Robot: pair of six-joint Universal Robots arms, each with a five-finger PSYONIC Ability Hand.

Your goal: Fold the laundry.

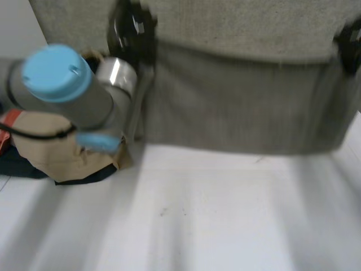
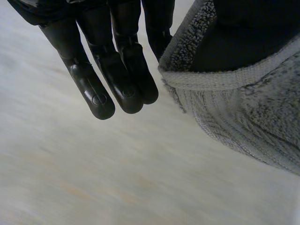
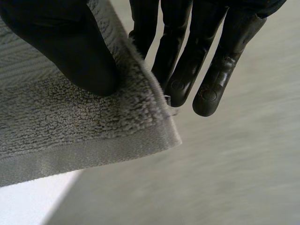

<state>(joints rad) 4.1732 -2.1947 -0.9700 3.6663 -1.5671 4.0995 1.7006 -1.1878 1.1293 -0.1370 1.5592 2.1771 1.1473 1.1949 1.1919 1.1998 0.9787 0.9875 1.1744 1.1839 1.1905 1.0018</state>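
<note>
A grey towel (image 1: 242, 96) hangs doubled over above the white table (image 1: 214, 214), stretched wide between my two hands. My left hand (image 1: 132, 28) holds its upper left corner. In the left wrist view the thumb (image 2: 234, 33) pinches the hemmed towel corner (image 2: 243, 108) against the straight fingers (image 2: 117, 75). My right hand (image 1: 350, 42) holds the upper right corner. In the right wrist view its thumb (image 3: 70, 47) presses the towel's hemmed corner (image 3: 93, 126) against the fingers (image 3: 197, 61) behind it.
A pile of other laundry lies at the table's left: a tan cloth (image 1: 51, 152) over dark blue cloth (image 1: 22, 166), with a bit of orange (image 1: 5, 121). My left arm with its blue cap (image 1: 56, 73) stands over that pile.
</note>
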